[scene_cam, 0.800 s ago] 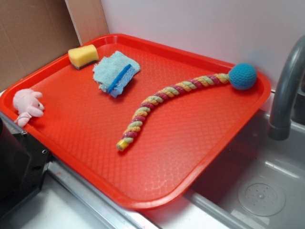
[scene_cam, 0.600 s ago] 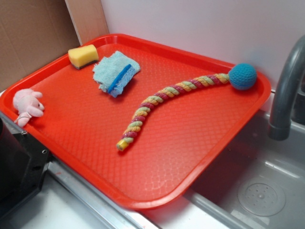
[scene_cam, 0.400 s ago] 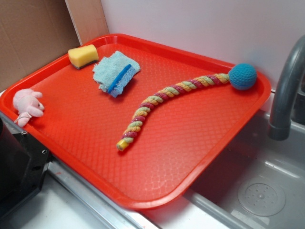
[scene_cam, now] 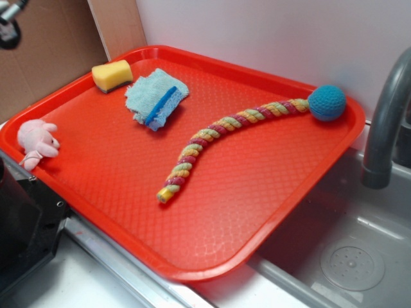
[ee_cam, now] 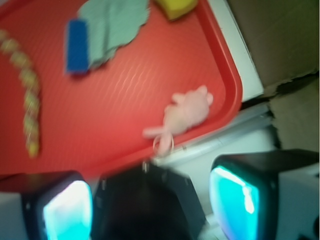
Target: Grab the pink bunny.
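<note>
The pink bunny (scene_cam: 36, 142) (ee_cam: 184, 113) lies at the tray's (scene_cam: 257, 212) left rim — untouched. The gripper (ee_cam: 150, 205) hovers above it, fingers spread apart.

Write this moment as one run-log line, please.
phase: approach | target: pink bunny at tray edge, untouched | gripper: open, apart from bunny

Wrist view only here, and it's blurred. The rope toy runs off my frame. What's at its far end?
Observer: A blue ball sits at the end of the rope toy, near the tray's back right corner.
Operator: Anything beyond that side of the tray?
Observer: A sink with a grey faucet.
Operator: My frame cuts off the sponge. Is it fully on the tray?
Observer: Yes. The yellow sponge sits in the back left corner, well behind the pink bunny.
</note>
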### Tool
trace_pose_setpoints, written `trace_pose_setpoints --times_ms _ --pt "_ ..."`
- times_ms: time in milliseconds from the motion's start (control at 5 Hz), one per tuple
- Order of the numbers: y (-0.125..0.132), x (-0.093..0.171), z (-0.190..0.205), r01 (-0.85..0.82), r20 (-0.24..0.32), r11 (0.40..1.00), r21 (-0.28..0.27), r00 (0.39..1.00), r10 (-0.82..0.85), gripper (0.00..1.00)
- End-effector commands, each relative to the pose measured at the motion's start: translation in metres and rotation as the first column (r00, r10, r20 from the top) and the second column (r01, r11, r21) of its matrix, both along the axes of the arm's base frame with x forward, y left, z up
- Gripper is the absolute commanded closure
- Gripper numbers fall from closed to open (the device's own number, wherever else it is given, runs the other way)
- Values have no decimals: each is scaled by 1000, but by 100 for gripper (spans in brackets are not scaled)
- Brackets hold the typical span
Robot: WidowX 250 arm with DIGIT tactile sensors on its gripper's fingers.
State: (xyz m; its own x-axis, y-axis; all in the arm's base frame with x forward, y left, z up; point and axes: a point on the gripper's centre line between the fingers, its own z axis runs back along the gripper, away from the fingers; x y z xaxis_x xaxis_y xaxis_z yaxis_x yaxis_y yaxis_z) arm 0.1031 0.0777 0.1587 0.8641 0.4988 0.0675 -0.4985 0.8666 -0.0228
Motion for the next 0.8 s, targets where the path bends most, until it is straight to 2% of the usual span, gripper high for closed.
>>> trace_pose_setpoints --times_ms 0,200,400,600 --pt "47 12 -55 -226 44 972 56 974 224 0" --pt "42 21 -79 -344 63 933 107 939 339 0" --pt "39 19 -94 -556 4 820 135 828 561 0" --pt "43 16 -103 -637 -27 761 122 764 645 0"
